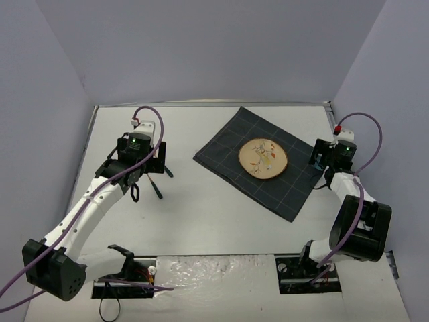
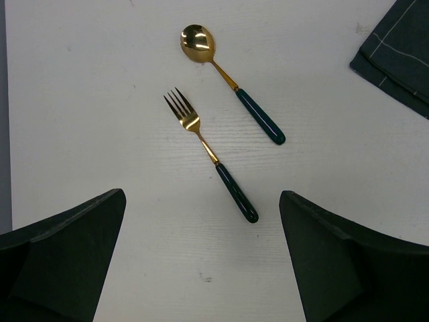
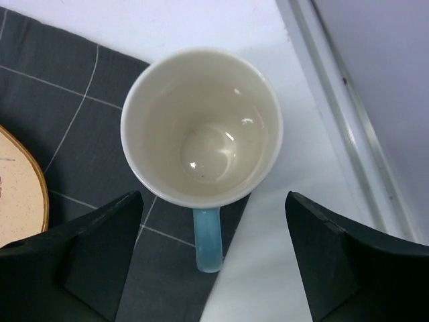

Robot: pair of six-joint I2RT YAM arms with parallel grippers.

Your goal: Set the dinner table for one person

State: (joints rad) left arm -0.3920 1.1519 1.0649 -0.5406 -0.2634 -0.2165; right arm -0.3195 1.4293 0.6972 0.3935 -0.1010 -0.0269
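On the dinner table (image 1: pixel 201 221), a broad white top with a thin metal rim along its far edge, a dark grey checked cloth (image 1: pixel 231 144) lay at an angle in the far right part. A round tan plate (image 1: pixel 263 159) with a small drawn figure sat near the middle of that cloth.

Left of the cloth, on bare white surface, a fork (image 2: pixel 208 161) and a spoon (image 2: pixel 231 84) lay side by side, apart from one another and roughly parallel. Both had gold heads and dark green handles, and a corner of the cloth showed beyond the spoon. The left gripper (image 2: pixel 201 198) hung over them with its fingers spread wide, holding nothing. The fork's handle end lay between the two dark fingers in the left wrist view.

At the right corner of the cloth stood a mug (image 3: pixel 201 127), upright and empty, white inside with a light blue handle. Its base seemed to rest at the cloth's edge, partly over the white tabletop, though the rim hid the exact footing. The right gripper (image 3: pixel 213 198) was above it, fingers wide apart on either side of the handle and gripping nothing. The plate's edge showed at the left of the right wrist view, apart from the mug.
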